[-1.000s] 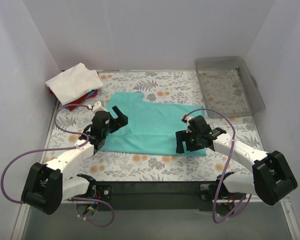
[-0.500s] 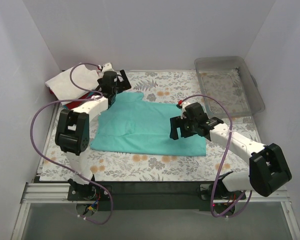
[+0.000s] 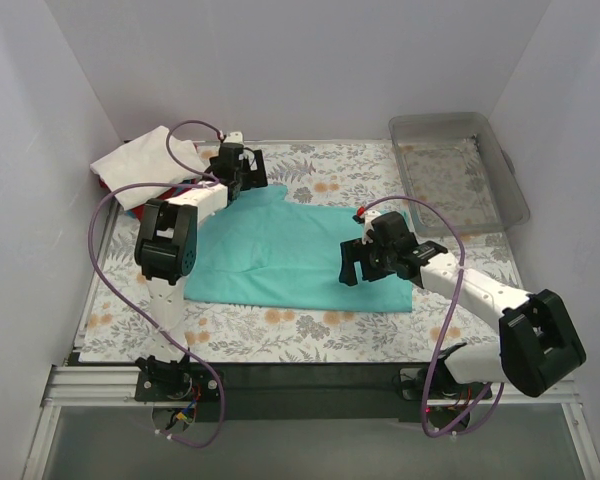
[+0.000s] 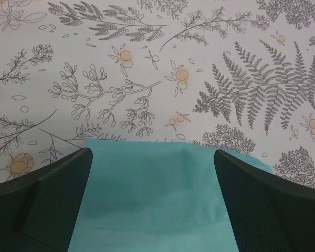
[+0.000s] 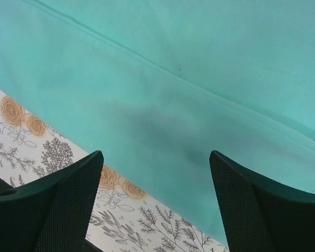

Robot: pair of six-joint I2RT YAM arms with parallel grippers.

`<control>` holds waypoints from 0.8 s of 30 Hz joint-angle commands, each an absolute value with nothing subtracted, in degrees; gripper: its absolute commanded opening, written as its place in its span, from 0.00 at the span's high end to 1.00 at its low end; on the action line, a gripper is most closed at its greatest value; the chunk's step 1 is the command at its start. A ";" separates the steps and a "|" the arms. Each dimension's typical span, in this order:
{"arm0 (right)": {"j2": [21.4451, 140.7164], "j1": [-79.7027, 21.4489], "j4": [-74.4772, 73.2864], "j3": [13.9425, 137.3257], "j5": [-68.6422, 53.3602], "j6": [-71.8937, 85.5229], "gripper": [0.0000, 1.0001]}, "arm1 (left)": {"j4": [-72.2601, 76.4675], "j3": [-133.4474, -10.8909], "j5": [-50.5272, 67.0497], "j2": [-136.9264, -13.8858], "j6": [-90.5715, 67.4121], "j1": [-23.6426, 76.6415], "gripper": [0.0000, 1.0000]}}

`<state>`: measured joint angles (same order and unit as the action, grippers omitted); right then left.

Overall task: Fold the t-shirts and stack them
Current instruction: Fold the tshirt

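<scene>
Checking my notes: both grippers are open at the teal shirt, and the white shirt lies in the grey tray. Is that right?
Not quite. The white shirt is not in the grey tray; the top view shows it in the far left corner. The rest holds: the left gripper and right gripper are open at the teal shirt.

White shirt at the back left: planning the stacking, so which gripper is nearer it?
Left. The left gripper hovers just right of the white shirt, over the far corner of the teal shirt; the right gripper is much farther, over its near-right part.
</scene>
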<state>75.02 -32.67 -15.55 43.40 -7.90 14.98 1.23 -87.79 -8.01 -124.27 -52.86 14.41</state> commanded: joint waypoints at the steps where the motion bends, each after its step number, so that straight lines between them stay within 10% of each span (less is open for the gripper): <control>1: 73.30 -32.87 -13.62 43.33 -8.70 15.47 0.25 | -1.14 -87.63 -6.59 -122.17 -50.63 14.24 0.07; 24: 69.26 -33.05 -13.62 41.05 -9.05 16.79 0.25 | -5.10 -92.98 -8.79 -128.05 -49.04 14.15 0.23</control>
